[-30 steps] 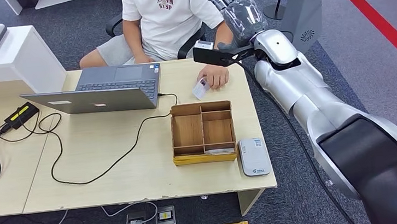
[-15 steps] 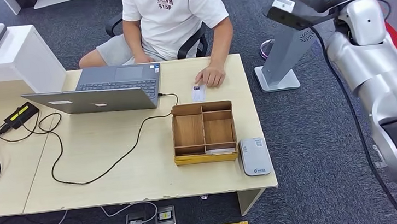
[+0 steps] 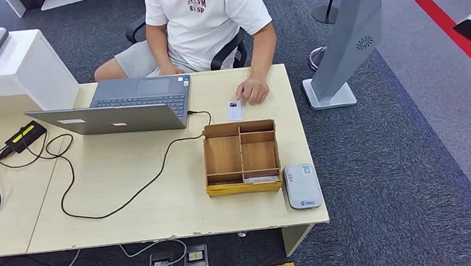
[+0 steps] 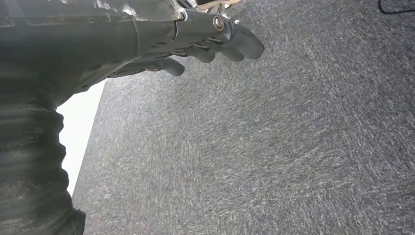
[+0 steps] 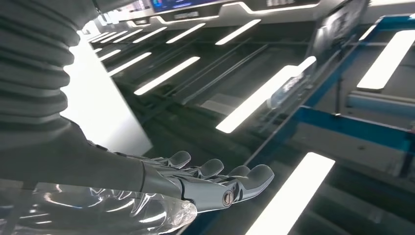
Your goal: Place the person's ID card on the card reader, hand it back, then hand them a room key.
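ID card (image 3: 235, 110) lies flat on the desk (image 3: 127, 182) near its far edge, just beyond the wooden organizer tray (image 3: 242, 156), and the seated person's hand (image 3: 252, 91) rests right beside it, fingertips at or nearly at its corner. From this distance I can't say for sure whether they touch it.

Over by the near right corner sits the card reader (image 3: 302, 186), just beside the tray and well apart from the card.

The robot's right hand (image 5: 205, 183) is up high, pointed toward the ceiling lights, fingers stretched out flat and a little apart with nothing in them. Its left hand (image 4: 195, 41) hangs over the carpet, fingers extended with a slight curl, also carrying nothing.

To my eye the ID card has already been handed back, so only the room key is still ahead. The worry is the reach: the right arm has a long way to come down.
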{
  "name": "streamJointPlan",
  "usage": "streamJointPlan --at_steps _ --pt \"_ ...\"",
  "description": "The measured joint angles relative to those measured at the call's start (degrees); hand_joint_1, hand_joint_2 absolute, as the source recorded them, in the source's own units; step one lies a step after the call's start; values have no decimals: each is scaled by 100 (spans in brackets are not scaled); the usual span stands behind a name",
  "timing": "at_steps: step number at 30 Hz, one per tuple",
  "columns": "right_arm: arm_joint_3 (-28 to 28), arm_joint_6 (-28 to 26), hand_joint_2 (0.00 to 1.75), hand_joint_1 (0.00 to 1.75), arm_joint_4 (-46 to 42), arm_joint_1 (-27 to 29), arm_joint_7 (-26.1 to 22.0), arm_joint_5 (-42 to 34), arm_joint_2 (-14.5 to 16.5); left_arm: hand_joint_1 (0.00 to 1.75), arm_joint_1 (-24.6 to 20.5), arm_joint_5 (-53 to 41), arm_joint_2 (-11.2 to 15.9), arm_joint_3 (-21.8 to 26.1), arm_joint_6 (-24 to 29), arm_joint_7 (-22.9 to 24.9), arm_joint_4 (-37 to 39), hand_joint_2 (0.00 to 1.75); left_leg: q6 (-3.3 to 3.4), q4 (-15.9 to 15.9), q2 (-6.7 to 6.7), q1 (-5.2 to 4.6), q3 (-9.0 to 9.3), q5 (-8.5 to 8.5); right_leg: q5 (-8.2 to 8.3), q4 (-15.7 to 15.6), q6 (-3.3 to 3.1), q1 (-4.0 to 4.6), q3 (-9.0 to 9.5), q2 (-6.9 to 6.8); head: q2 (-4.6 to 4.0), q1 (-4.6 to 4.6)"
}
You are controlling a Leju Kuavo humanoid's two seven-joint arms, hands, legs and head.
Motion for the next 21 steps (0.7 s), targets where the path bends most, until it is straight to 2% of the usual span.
streamJointPlan --at_steps 5,10,13,21 --pt "-1339 2 0 0 -272 558 -159 238 -106 0 -8 48 -43 16 99 38 0 175 1 -1 1 0 0 -1 -1 0 0 0 -1 1 0 1" --pt "-2432 2 0 0 -360 1333 274 506 -210 0 -15 110 -98 58 194 168 0 175 5 -1 0 -1 0 -6 -5 -1 3 0 2 0 0 2" --pt "-3026 3 0 0 -352 1860 287 648 -212 0 -21 120 -138 107 223 201 0 175 2 -2 3 -2 -2 -10 -6 -1 3 -1 1 2 0 0" --pt "-3990 4 0 0 -262 2625 702 973 -105 0 -45 137 -210 182 229 219 0 175 2 -4 7 2 -1 -11 -8 -1 -1 3 -1 5 0 -1"
